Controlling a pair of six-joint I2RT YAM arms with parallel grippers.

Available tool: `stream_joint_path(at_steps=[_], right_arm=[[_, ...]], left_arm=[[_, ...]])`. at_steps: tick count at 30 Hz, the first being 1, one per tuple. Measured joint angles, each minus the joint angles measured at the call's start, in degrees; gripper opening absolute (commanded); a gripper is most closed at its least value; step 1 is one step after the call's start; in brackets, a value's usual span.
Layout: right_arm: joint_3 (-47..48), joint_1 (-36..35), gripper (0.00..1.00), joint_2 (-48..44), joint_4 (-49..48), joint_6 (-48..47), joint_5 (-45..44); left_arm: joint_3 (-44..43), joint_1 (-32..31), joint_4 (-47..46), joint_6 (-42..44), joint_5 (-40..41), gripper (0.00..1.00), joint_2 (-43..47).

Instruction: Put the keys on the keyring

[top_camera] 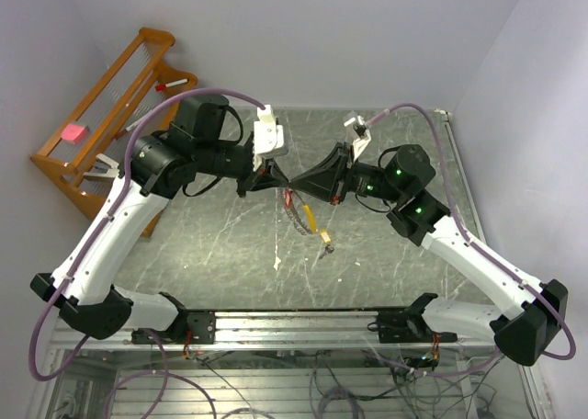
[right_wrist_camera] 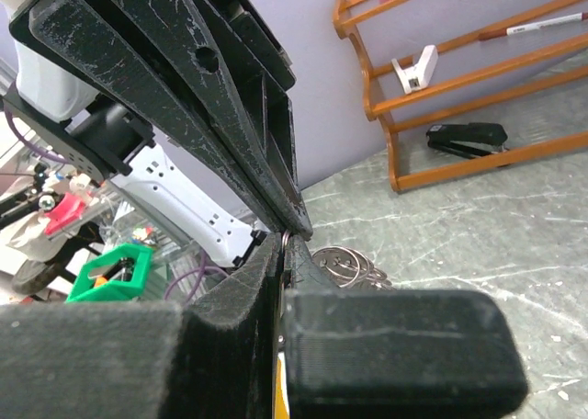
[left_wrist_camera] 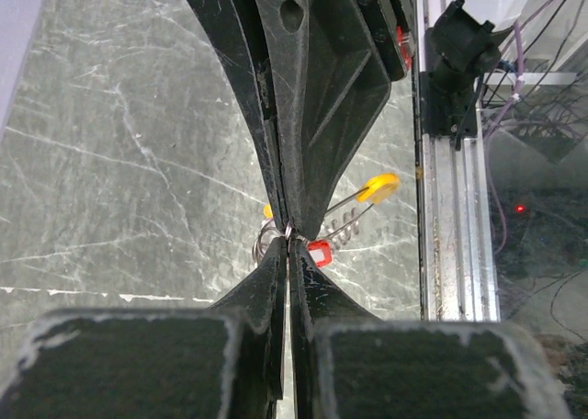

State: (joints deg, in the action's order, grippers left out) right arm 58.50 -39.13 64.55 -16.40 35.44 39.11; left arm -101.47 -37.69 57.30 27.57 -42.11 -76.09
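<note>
The keyring (top_camera: pixel 296 213) hangs pinched where left gripper (top_camera: pixel 280 179) meets right gripper (top_camera: pixel 299 188)

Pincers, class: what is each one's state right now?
Left pincer: closed, pinching the keyring.
Right pincer: closed, pinching the same keyring.

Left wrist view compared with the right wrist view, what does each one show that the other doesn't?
Only the left wrist: a red key head and the metal rail. Only the right wrist: the wooden rack and a black stapler. Both: the ring at the meeting tips of the shut left pincer and right pincer, over the marble table.
</note>
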Motion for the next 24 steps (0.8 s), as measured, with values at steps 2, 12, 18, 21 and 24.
stream_joint_path(at_steps=[2, 12, 18, 21, 24], right_arm=[[-0.02, 0.28, 0.00, -0.02, -0.35, 0.33, 0.98], [-0.07, 0.85, 0.00, -0.02, -6.84, 3.67, 4.11], [-0.24, 1.20, 0.00, -0.02, -9.79, 5.09, 3.45], [-0.24, 1.25, 0.00, -0.02, -10.19, 5.35, 3.41], [-0.24, 1.27, 0.00, -0.02, -10.27, 5.49, 3.28]], left_arm=[[0.02, 0.02, 0.00, -0.20, -0.85, 0.12, 0.00], [1.44, 0.02, -0.42, -1.51, -7.06, 0.24, 1.75], [3.04, -0.66, -2.23, -2.95, -9.84, 0.22, 2.29], [3.04, -0.66, -2.97, -3.56, -9.79, 0.19, 2.29], [3.10, -0.66, -3.39, -3.91, -9.14, 0.16, 2.34]])
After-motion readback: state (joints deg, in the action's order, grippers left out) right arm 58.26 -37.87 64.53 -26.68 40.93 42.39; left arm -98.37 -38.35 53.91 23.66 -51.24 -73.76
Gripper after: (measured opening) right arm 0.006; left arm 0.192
